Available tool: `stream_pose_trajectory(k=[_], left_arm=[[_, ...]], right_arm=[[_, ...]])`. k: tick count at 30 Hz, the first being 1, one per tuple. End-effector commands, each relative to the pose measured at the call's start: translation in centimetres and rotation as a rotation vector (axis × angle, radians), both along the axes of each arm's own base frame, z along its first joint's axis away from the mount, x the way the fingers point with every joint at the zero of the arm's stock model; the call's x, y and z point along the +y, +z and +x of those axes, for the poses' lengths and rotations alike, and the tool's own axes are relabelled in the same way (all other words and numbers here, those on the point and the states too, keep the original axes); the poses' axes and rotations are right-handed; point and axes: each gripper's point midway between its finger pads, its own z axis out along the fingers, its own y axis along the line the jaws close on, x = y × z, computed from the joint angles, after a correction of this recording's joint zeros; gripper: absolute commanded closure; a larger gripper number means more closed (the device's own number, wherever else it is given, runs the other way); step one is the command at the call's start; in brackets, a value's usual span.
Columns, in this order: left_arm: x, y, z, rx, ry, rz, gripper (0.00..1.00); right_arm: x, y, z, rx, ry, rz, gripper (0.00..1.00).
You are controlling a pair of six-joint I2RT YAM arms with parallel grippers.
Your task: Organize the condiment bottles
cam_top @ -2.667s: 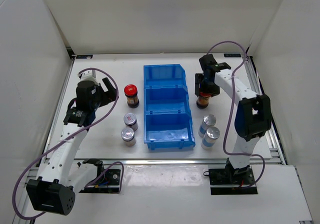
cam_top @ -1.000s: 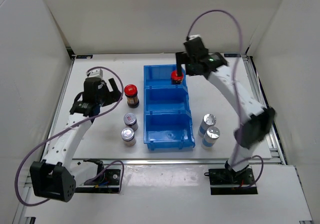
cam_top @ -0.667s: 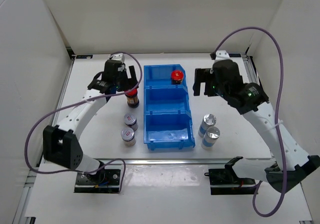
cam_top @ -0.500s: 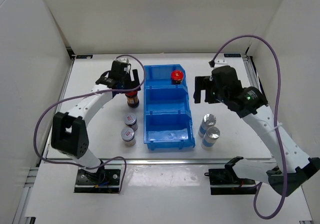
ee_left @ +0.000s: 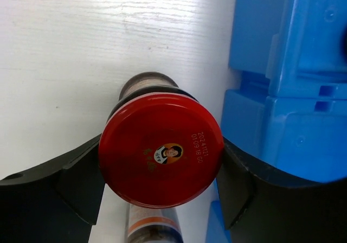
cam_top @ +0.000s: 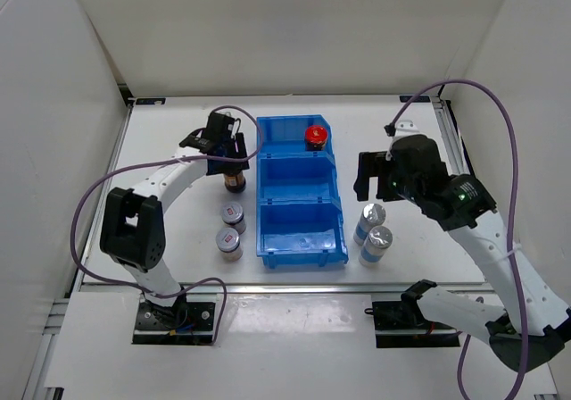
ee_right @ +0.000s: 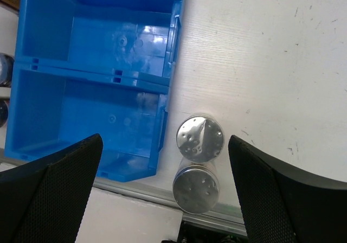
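Low in the top view, left of the bin [cam_top: 299, 255], the near grey-top bottle [cam_top: 229, 242] and far grey-top bottle [cam_top: 233, 214] are standing upright, one behind the other, their red marks too small to read. Right of the bin, the near silver-cap bottle [cam_top: 377, 242] and far silver-cap bottle [cam_top: 369, 220] are standing close together. Just above them in the frame, the right gripper [cam_top: 368, 179] is hanging with jaws spread wide, holding nothing. In its wrist view its fingers [ee_right: 54, 194] are running off the lower edge.

At mid-left, the left gripper [cam_top: 230, 154] is hiding the top of the brown bottle [cam_top: 235, 182], which is upright just beside the bin. In the left wrist view both pads are pressing against its red cap [ee_left: 161, 156]. A blurred orange-banded piece below is hard to make out.

At upper centre, the second brown bottle [cam_top: 315, 135] is sitting in the bin's top compartment, showing its cap and part of its body.
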Motion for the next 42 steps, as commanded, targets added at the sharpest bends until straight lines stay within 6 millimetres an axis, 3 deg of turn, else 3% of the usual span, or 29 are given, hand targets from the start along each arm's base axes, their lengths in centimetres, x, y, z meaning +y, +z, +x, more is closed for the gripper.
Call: stream_pose_trajectory(k=[1,4,7,9,10,12,13,15,16,17,19,23,27,32,33,35,37,41,42], left_arm=[[0.6,6.6,1.8,-0.151,0.033,0.007,0.76],[0.6,11.7,2.3,-0.239,0.042,-0.019,0.89],[-0.9,17.8,2.6,-0.373,0.012,-0.07,0.89],[-1.8,20.4,2.7,-0.43,-0.009,-0.082,0.89],[-2.4,22.6,2.8,-0.475,-0.017,-0.104,0.89],[-4.4,23.1,3.1,-0.484,-0.052,-0.117,0.89],[-5.4,24.5,3.3,-0.511,-0.072,-0.141,0.89],[-7.8,23.4,4.3,-0.491,-0.126,-0.122,0.89],[-8.6,24.3,4.8,-0.514,-0.128,-0.129,0.89],[-9.7,23.9,4.9,-0.509,-0.153,-0.124,0.89],[-10.8,21.7,6.3,-0.475,-0.149,-0.095,0.89],[-12.1,17.5,8.0,-0.398,-0.146,-0.083,0.89],[-12.6,12.0,9.0,-0.302,-0.113,-0.061,0.89],[-12.9,8.3,9.9,-0.274,-0.092,-0.009,0.88],[-13.0,8.5,10.1,-0.285,-0.091,-0.015,0.85],[-13.1,6.9,10.2,-0.262,-0.093,-0.003,0.78],[-13.1,6.1,10.1,-0.253,-0.087,-0.005,0.58],[-12.9,5.2,9.8,-0.232,-0.082,0.0,0.3],[-12.8,5.6,9.6,-0.237,-0.082,-0.003,0.13]], right_arm=[[-0.2,0.5,-0.9,-0.007,0.0,0.031,0.0],[-0.3,0.3,-1.1,-0.006,0.0,0.03,0.0],[-0.5,0.0,-1.3,-0.003,0.0,0.028,0.0],[-0.5,-0.5,-1.4,0.01,-0.007,0.029,0.0],[-0.5,-0.8,-1.4,0.018,-0.007,0.024,0.0],[-0.1,-1.2,-1.7,0.041,-0.003,0.044,0.0],[-0.1,-1.2,-1.7,0.041,-0.003,0.044,0.0],[0.0,-1.6,-1.9,0.056,-0.003,0.049,0.0],[0.0,-2.0,-1.9,0.065,-0.003,0.043,0.0],[0.2,-2.0,-2.1,0.07,0.006,0.05,0.0],[0.1,-2.4,-2.1,0.079,0.006,0.044,0.0],[-0.5,-3.2,-2.5,0.105,-0.014,0.02,0.0],[-1.0,-4.0,-3.0,0.115,-0.023,0.003,0.0],[-1.0,-4.1,-3.2,0.121,-0.022,0.014,0.0],[-1.0,-4.6,-3.3,0.131,-0.023,0.007,0.0],[-1.3,-5.5,-2.9,0.155,-0.063,-0.015,0.0],[-1.6,-7.3,-2.2,0.194,-0.103,-0.069,0.0],[-1.3,-9.7,-1.3,0.269,-0.135,-0.127,0.0],[-1.3,-10.2,-1.1,0.274,-0.151,-0.135,0.0]])
